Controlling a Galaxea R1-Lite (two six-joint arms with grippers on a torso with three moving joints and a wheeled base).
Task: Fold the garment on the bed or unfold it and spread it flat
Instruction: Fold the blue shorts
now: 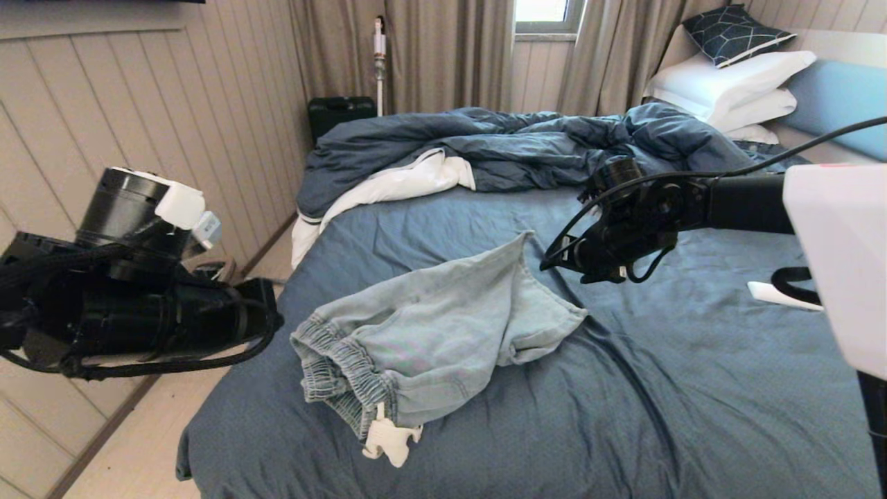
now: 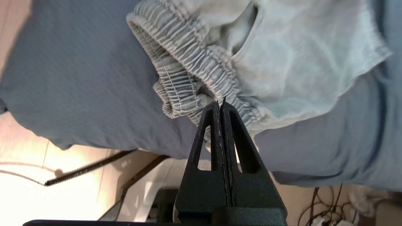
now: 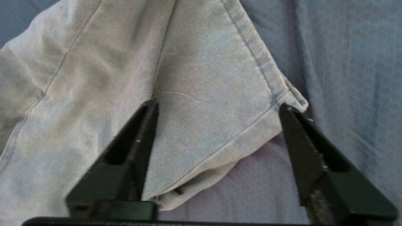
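Right gripper [image 3: 216, 110] spread wide, hovering over the garment [image 1: 429, 326] hem corner. Left gripper [image 2: 220, 105] pressed together, empty, off the bed [image 1: 693, 388] edge by the waistband [image 2: 188, 72]. Right arm is nearer.

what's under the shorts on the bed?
Only the bed's slate-blue sheet shows around the shorts. White pocket lining pokes out at the waistband. Whatever lies directly beneath the denim is covered.

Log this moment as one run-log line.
garment: crumpled on bed, waistband bunched | left gripper: shut, empty, near waistband | right gripper: open, over leg hem | fold: not yet done
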